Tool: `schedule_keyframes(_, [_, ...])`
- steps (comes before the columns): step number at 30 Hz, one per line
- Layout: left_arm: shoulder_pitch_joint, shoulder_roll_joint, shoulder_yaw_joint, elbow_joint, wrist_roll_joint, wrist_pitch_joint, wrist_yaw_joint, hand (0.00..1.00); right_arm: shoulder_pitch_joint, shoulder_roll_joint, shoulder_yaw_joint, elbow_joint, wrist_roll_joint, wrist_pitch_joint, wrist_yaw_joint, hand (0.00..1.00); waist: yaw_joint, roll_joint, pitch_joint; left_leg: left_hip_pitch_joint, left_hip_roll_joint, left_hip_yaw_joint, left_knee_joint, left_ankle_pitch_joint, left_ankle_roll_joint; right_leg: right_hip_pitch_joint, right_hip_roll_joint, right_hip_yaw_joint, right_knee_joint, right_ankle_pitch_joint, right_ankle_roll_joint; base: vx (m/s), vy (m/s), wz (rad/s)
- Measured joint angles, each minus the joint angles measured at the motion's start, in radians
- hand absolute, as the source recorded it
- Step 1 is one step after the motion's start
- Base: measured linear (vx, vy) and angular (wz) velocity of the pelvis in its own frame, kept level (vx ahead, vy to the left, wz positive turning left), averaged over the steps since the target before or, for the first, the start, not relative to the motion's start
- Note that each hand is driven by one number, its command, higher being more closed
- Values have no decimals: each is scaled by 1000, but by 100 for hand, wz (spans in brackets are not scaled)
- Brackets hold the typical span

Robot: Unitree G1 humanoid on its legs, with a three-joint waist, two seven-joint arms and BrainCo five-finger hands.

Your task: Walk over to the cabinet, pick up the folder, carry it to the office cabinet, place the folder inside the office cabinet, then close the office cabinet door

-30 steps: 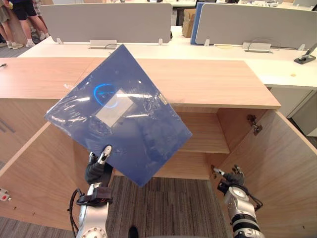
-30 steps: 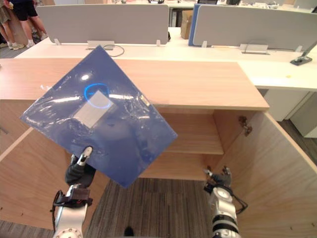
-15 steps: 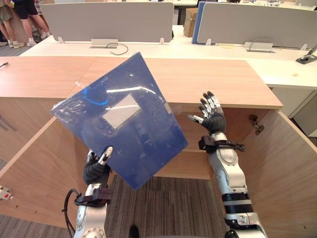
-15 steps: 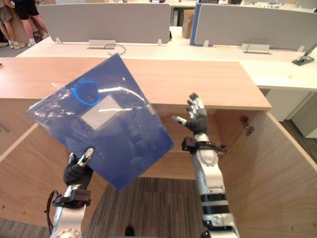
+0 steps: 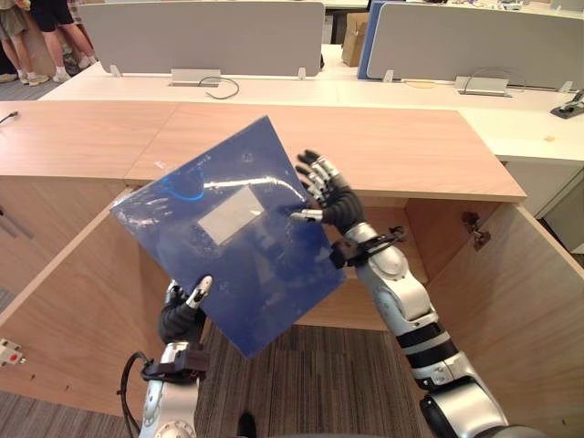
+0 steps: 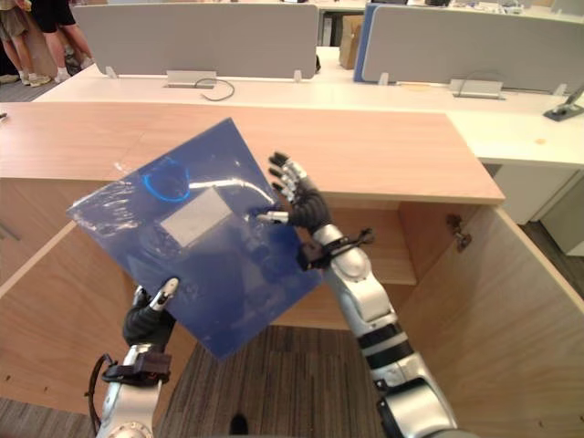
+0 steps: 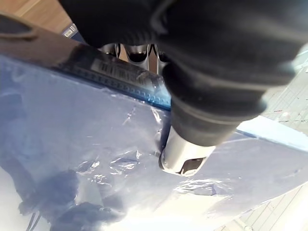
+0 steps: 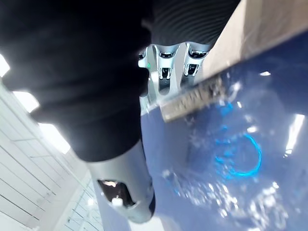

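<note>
The folder point(image 5: 265, 274) is glossy blue plastic, crinkled and shiny, with a matt pale label point(image 5: 230, 215). The office cabinet point(image 5: 401, 151) is smooth, matt pale wood. The carpet point(image 5: 306, 383) looks ribbed and rough.

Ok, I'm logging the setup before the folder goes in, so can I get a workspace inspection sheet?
Surface: wooden cabinet top; both doors open.
Job's things: blue folder held tilted before the cabinet, not yet inside.
Clutter: cardboard box behind the partitions.
Hands: left hand pinches the folder's lower-left edge; right hand open, fingers spread at its edge.
Cables: black cable on the white desk.
Surroundings: grey partitions; people standing far left.
</note>
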Motion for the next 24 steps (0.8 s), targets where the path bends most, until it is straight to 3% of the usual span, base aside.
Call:
schedule_keyframes(7, [6,8,-1,18,11,-3,0,100,-71,-60,92,133,53,15,39,0,9,0,0,-15,-2,-16,0,7,2,-7,1,-20,2,0,0,-1,0,7])
schedule_keyframes(13, [12,33,-15,18,5,-5,0,100,-92,-57,115,239,51,15,46,0,16,1,-1,-14,-2,-17,0,10,4,-7,1,-21,4,0,-1,0,0,0])
schedule_keyframes(20, [11,35,-28,18,-15,-10,0,100,-129,-26,115,348,46,-18,41,0,22,4,-2,-13,-1,-22,1,19,3,-7,1,-24,7,0,-1,0,0,0])
schedule_keyframes(21, [11,41,-30,18,-26,-10,0,100,-129,-21,115,349,44,-22,41,100,24,4,-2,-13,-1,-24,1,20,3,-7,1,-25,6,0,-2,0,0,0])
schedule_keyframes(24, [9,74,-36,18,-38,-24,0,100,-145,-32,158,384,48,-30,67,100,27,6,-3,-15,2,-25,0,23,1,-7,4,-21,2,0,-1,-21,4,1])
